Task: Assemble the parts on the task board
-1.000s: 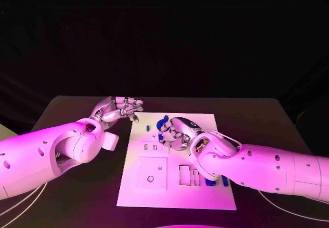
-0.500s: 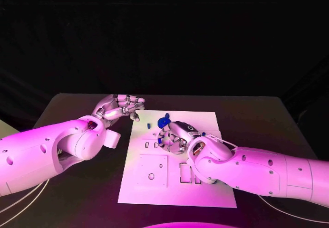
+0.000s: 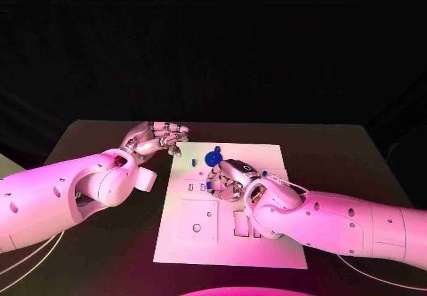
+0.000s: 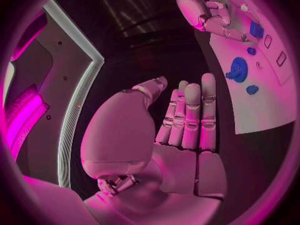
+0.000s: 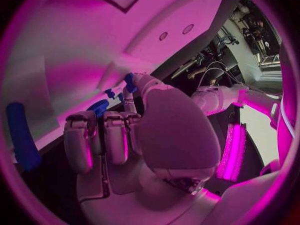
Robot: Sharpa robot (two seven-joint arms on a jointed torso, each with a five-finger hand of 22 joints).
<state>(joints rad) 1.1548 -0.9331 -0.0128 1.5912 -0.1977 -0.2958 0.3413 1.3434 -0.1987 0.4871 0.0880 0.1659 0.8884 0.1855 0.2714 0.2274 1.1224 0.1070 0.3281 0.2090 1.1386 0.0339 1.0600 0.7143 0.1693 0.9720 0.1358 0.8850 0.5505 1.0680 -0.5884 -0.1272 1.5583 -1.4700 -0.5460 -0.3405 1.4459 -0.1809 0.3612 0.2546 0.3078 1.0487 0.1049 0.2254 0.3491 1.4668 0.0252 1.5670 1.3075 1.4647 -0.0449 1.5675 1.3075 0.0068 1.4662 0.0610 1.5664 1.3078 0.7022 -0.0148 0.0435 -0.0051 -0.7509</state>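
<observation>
Clearly the right hand [image 3: 233, 180] fingers pinch a small blue part [image 5: 129, 80] over the white task board [image 3: 233, 246]; left hand [image 3: 158, 139] fingers hold nothing.

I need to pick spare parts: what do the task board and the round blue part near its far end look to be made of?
Task board: likely rigid plastic or painted sheet, flat, matte, with clean-cut slots. Round blue part: probably moulded or printed plastic, uniform opaque colour, no metallic glint.

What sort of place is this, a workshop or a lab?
Probably a robot test lab: a black table holds a white task board with cut-out slots and small blue parts, worked by two white arms, under coloured light against a dark backdrop.
</observation>
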